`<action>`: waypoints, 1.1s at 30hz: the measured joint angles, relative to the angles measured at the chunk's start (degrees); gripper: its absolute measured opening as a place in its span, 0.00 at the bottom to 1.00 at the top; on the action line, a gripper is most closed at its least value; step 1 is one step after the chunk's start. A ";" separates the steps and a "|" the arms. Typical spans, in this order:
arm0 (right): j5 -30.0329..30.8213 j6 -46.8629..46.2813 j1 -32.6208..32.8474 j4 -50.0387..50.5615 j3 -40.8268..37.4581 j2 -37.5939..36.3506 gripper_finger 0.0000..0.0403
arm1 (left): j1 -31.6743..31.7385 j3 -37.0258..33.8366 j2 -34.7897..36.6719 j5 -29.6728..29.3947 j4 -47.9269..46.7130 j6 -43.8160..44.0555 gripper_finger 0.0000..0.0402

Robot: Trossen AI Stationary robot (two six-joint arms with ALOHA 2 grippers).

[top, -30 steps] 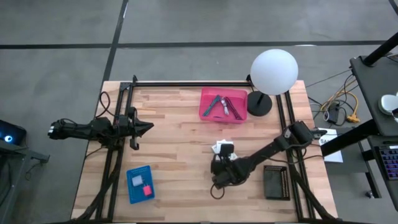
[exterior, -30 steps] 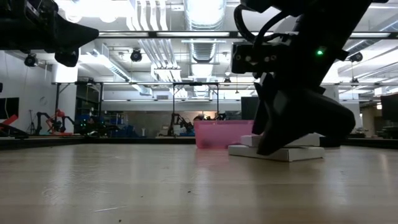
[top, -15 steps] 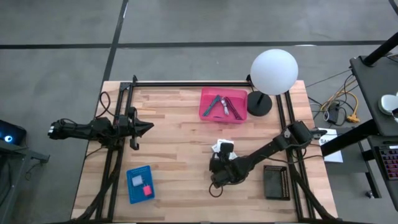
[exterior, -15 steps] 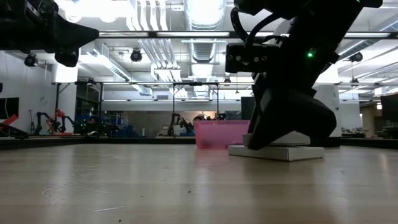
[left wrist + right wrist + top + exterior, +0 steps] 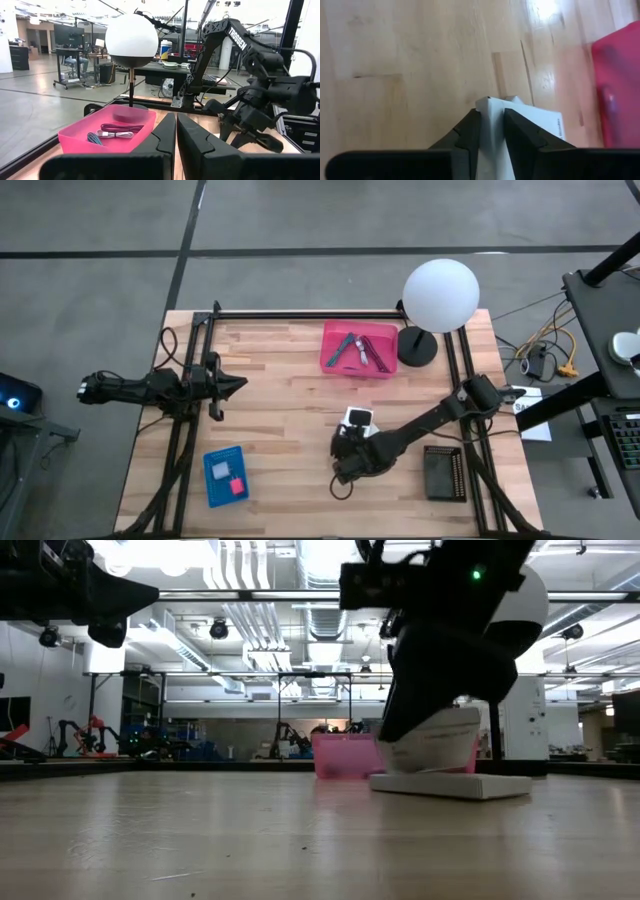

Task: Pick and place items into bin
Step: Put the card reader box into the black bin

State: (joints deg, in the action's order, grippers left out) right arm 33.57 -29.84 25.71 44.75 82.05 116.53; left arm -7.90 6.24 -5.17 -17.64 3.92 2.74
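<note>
"TROSSEN" reads on the right arm (image 5: 243,39); the white card's (image 5: 540,121) print seems illegible.

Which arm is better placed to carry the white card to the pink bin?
The right: its claw is already shut on the white card and tilting it up. The left claw waits shut at the table's left side.

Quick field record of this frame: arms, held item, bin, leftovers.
right pincer: shut on white card, lifted clear of the white slab on the table
left pincer: shut, empty, waiting at table's left side
pink bin: holds purple cord and teal cord
blue tray: front left, pink piece on it
</note>
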 joint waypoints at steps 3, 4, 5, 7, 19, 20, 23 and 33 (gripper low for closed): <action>-0.19 -0.38 0.00 3.58 2.35 0.00 0.17 | 0.00 0.00 -0.02 0.00 -0.13 0.00 0.00; -0.19 -0.40 0.00 4.80 3.05 0.00 0.16 | -0.01 0.00 -0.02 -0.01 -0.13 -0.02 0.00; -0.18 -0.40 0.00 5.98 3.71 0.00 0.16 | 0.00 0.00 -0.02 0.01 -0.13 -0.04 0.00; -0.10 -0.41 0.00 7.98 4.90 0.00 0.16 | -0.01 0.00 -0.02 0.01 -0.15 -0.04 0.00; 0.92 -0.38 0.00 16.96 9.73 -0.12 0.11 | 0.02 0.00 -0.02 0.05 -0.24 -0.07 0.00; 0.93 -0.37 0.00 17.80 10.07 -0.21 0.09 | 0.02 0.00 -0.02 0.05 -0.24 -0.08 0.00; 0.95 -0.33 0.00 20.77 11.75 -0.30 0.06 | 0.01 0.00 -0.02 0.05 -0.21 -0.09 0.00; 1.40 -1.12 0.01 31.71 19.76 -0.53 0.05 | 0.00 0.00 -0.02 0.09 -0.17 -0.11 0.00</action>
State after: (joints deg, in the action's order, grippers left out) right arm 34.97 -30.96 25.72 76.46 101.81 116.00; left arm -7.90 6.24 -5.19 -17.54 3.75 2.63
